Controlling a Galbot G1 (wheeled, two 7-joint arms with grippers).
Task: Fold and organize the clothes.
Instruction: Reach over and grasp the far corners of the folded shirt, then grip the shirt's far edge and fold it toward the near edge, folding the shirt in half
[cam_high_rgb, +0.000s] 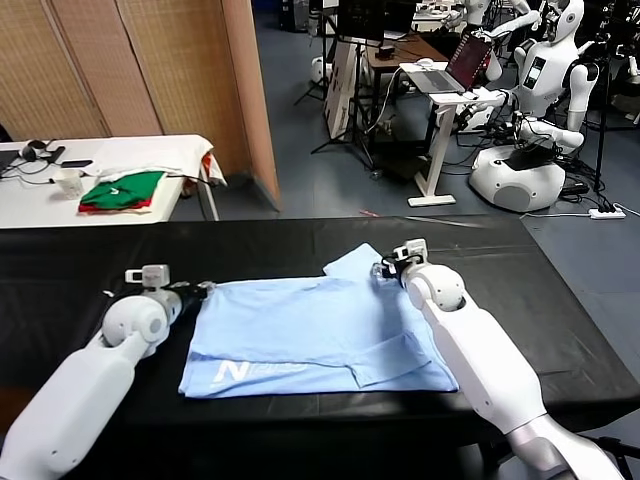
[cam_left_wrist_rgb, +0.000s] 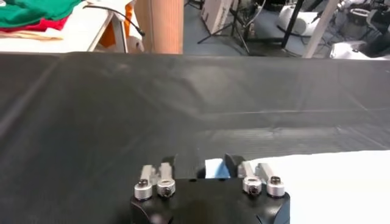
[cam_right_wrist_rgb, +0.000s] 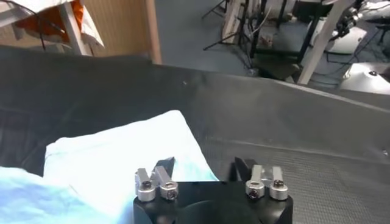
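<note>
The black table carries the light-blue T-shirt, which lies flat across its middle, partly folded, with one sleeve laid over the body on the right side and the white print near the front edge. The fabric is judged to be thin, light and limp: it will sag and crease when lifted, so it should be taken at edges or corners, both sides together.

The left gripper is set at the shirt's far left corner; in the left wrist view a bit of blue cloth is seen between the open fingers, not yet pinched.

The right gripper rests at the far right sleeve edge. Its fingers are open and hold no cloth yet.
</note>
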